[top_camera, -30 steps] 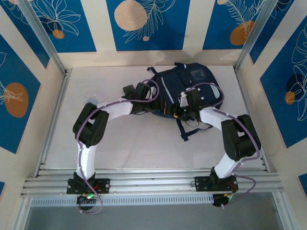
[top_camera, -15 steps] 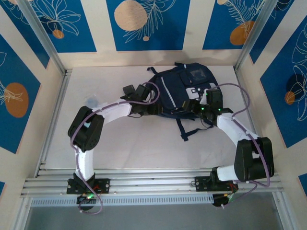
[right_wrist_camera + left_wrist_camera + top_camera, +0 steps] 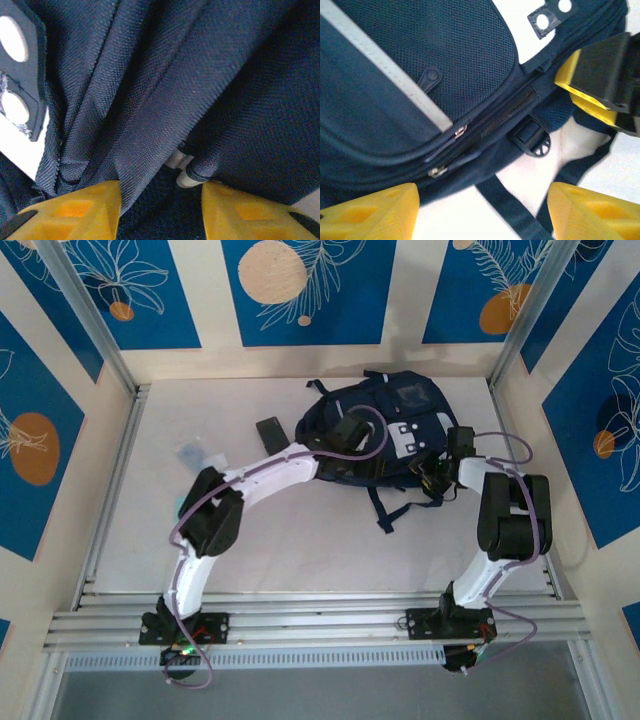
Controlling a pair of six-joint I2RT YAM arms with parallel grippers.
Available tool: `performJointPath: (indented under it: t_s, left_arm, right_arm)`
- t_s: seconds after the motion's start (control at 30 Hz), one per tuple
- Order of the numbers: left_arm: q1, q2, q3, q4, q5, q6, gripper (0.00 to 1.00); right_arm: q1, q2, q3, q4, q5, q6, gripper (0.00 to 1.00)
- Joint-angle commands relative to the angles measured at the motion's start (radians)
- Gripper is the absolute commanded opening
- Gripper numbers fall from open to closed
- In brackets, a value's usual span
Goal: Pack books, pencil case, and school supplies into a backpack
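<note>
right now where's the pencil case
In the top view the pencil case lies left of centre, just off the backpack's left side, with the light-blue pad further left.

The white tabletop (image 3: 300,550) is occupied at its far side by the backpack (image 3: 380,400). The pencil case (image 3: 270,430) and what seems a light-blue pad (image 3: 192,453) are laid to the left of it.
</note>
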Motion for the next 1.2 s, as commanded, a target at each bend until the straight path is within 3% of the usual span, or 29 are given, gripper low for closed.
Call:
performJointPath:
  t_s: [0.0,0.17,0.6,1.07,1.17]
  left_arm:
    - [-0.013,0.101,0.100,-0.148,-0.100,0.022,0.69]
    - [-0.013,0.171,0.167,-0.197,-0.198,0.024,0.70]
    - [0.009,0.270,0.286,-0.201,-0.319,0.054,0.66]
    - [0.044,0.273,0.267,-0.208,-0.523,0.152,0.53]
    - [0.053,0.267,0.249,-0.216,-0.514,0.151,0.51]
  right_arm:
    - [0.027,0.032,-0.008,0.049,-0.070,0.066,0.35]
    - [0.079,-0.010,-0.071,0.072,-0.067,0.098,0.23]
    - [0.224,-0.062,-0.127,0.092,-0.089,0.154,0.19]
    - [0.210,-0.072,-0.137,0.075,-0.084,0.138,0.17]
    - [0.203,-0.077,-0.142,0.074,-0.081,0.136,0.17]
